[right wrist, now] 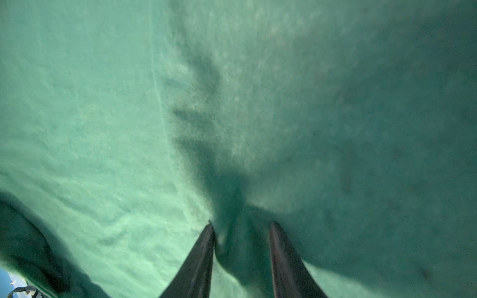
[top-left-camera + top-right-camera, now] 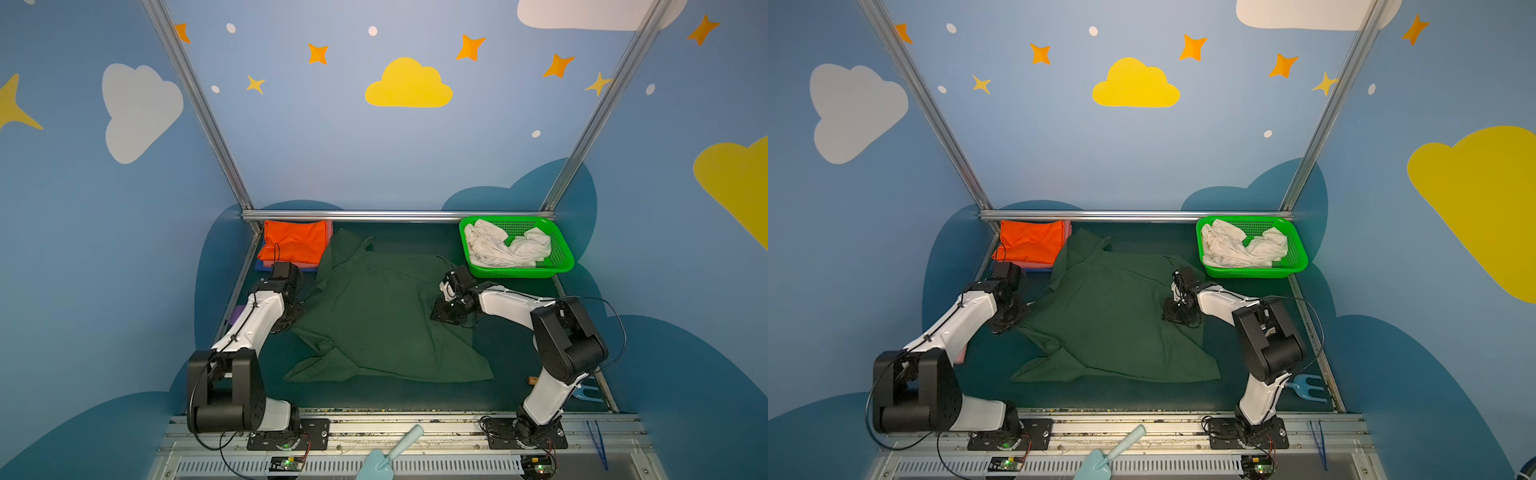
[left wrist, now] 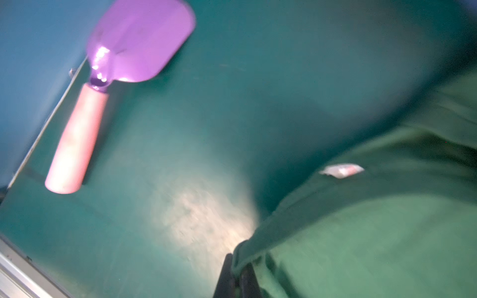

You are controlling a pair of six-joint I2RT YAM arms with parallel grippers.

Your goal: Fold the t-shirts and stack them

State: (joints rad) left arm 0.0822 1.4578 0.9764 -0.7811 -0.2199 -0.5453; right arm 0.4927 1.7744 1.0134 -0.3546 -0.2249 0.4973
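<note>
Left gripper (image 3: 236, 280) is clamped tight on an edge of the dark green t-shirt (image 2: 374, 316). The right gripper (image 1: 242, 247) has its jaws partway closed around a pinched ridge of the same cloth, with creases fanning out from the grip. That shirt lies spread and rumpled across the middle of the table (image 2: 415, 399), not yet folded. In the back left corner the orange t-shirt (image 2: 295, 243) sits folded on top of the pink t-shirt (image 2: 330, 235) and the blue t-shirt (image 2: 266, 266), of which only edges show, so three look done. The white t-shirt (image 2: 503, 245) lies crumpled in the green mesh basket (image 2: 561, 259). By my reckoning two shirts are left: this one to fold and stack, then the white one.
</note>
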